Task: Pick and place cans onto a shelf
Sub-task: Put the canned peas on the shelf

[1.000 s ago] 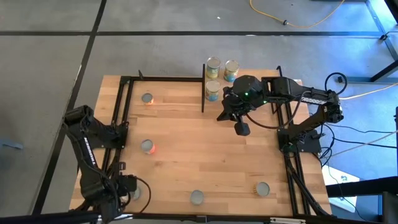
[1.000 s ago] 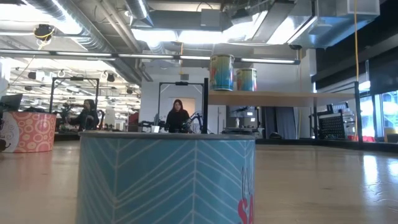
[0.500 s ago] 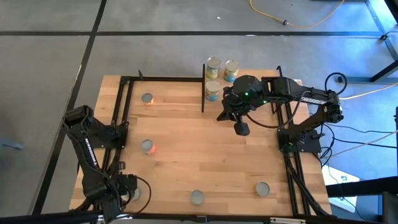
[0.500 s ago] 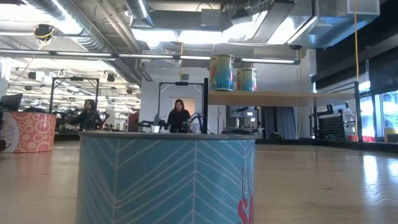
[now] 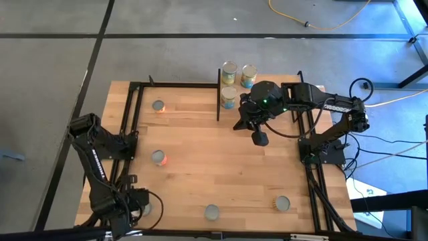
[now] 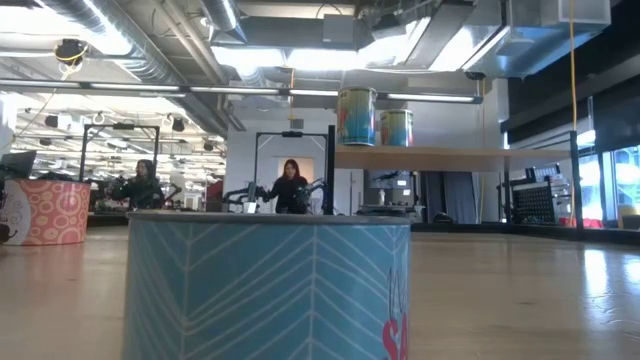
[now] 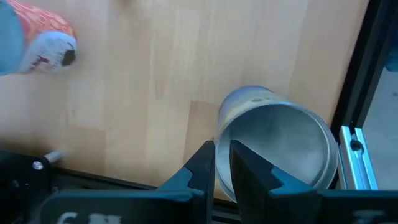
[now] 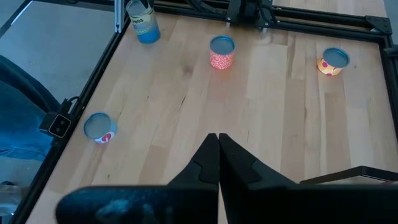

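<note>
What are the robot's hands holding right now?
Nothing. The right hand is shut and empty above the table. The left hand is slightly open, beside a can.

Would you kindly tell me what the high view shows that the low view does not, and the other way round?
Only the high view: both dark arms, with the right gripper shut above the wooden tabletop beside the shelf, the left arm parked at its corner, and loose silver-topped cans such as the orange-red one. Only the low view: a teal chevron-labelled can up close, and people in the room behind. Both: two green-yellow labelled cans standing on the light-wood shelf board.
</note>
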`<state>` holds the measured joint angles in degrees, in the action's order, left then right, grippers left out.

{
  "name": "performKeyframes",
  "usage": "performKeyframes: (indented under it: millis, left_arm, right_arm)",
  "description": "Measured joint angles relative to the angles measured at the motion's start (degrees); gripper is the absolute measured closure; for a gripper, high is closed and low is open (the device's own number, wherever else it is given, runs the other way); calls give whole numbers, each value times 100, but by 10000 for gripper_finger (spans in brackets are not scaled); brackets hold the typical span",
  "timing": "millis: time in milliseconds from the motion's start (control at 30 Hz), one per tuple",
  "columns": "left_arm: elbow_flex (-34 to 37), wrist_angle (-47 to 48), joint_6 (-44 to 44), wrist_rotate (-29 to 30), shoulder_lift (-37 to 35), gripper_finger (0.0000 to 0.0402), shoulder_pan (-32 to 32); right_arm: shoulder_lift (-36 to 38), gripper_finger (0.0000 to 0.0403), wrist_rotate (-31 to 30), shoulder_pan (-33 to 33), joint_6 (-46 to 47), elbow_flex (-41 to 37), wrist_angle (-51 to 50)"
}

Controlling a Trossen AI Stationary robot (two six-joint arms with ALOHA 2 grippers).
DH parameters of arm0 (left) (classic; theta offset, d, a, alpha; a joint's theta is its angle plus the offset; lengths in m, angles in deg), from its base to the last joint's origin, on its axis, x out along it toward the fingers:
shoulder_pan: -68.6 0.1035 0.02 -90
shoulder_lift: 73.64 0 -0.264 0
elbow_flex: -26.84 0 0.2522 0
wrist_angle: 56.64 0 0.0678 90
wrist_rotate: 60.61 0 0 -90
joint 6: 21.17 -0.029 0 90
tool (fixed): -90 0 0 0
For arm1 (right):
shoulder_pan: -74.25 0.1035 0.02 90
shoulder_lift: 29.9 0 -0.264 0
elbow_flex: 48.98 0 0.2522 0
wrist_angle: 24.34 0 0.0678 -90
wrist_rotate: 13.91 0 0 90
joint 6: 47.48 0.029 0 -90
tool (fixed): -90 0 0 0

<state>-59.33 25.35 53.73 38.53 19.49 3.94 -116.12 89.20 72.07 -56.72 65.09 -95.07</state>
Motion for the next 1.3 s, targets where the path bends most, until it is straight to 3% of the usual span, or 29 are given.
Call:
performKeyframes:
  millis: [800, 1067, 1300]
  left_arm:
    - [315, -184, -2, -33, -22, 361, -18]
    - [319, -234, -2, -42, -15, 397, -18]
    - [326, -295, 0, -84, -11, 399, -5]
  right_arm:
    - [2, 402, -1, 0, -1, 0, -6]
    - [0, 402, -1, 0, -1, 0, -6]
    - [0, 402, -1, 0, 1, -1, -7]
